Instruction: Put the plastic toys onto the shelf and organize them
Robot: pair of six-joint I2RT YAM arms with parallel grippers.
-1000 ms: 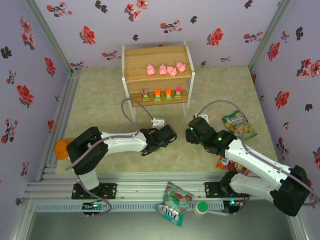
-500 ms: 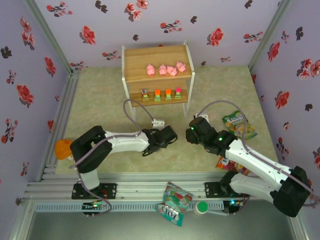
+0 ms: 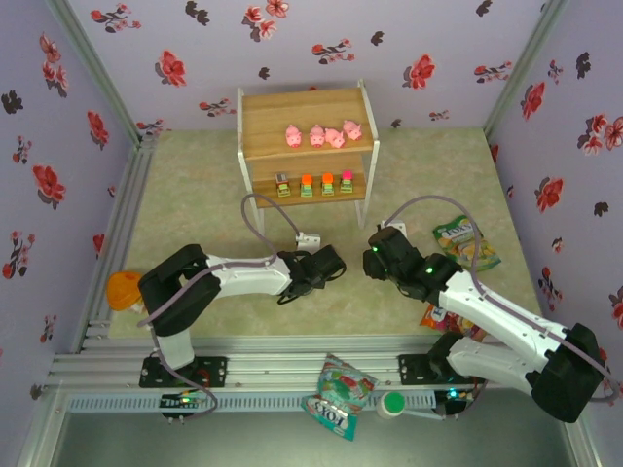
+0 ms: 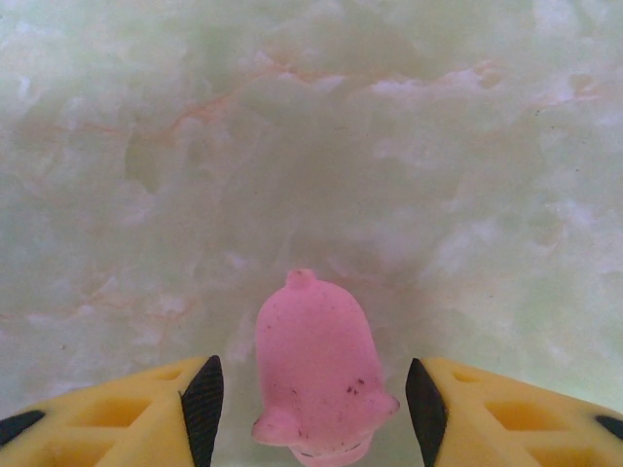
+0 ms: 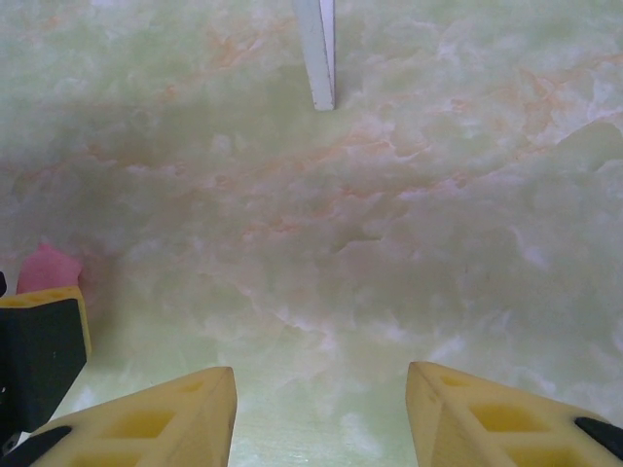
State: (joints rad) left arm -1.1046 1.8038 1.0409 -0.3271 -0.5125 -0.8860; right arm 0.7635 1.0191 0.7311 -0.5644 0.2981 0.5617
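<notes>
On the mat (image 3: pixel 195 195) in front of the shelf (image 3: pixel 292 117), both arms are folded low. The left arm has its elbow bent out to the left and its forearm runs right across the mat. The right arm has its elbow back by the near right corner and its forearm runs up-left toward the centre. The two wrists face each other with a gap between.

The left gripper (image 4: pixel 313 404) points down at the mat with its jaws narrow but apart. A pink pig (image 4: pixel 316 370) stands on the mat between the fingers (image 4: pixel 204 404), with a sliver of mat showing on each side, so there's no contact yet.

The right gripper (image 5: pixel 321 409) has its jaws apart too, with nothing between them — just bare mat. Ahead of it is a white shelf leg (image 5: pixel 316 49). Off to its left are the same pig (partly hidden) and the other arm's yellow-black finger (image 5: pixel 39 350).

Beyond both grippers, four pigs (image 3: pixel 321 134) sit in a row on the top board. Four blocky toys (image 3: pixel 317 184) are lined up on the lower board.

A snack bag (image 3: pixel 465 243) lies to the right of the right gripper, and another (image 3: pixel 339 394) lies behind both, on the rails. An orange round thing (image 3: pixel 121 289) sits far left of the left gripper, at the mat edge.
</notes>
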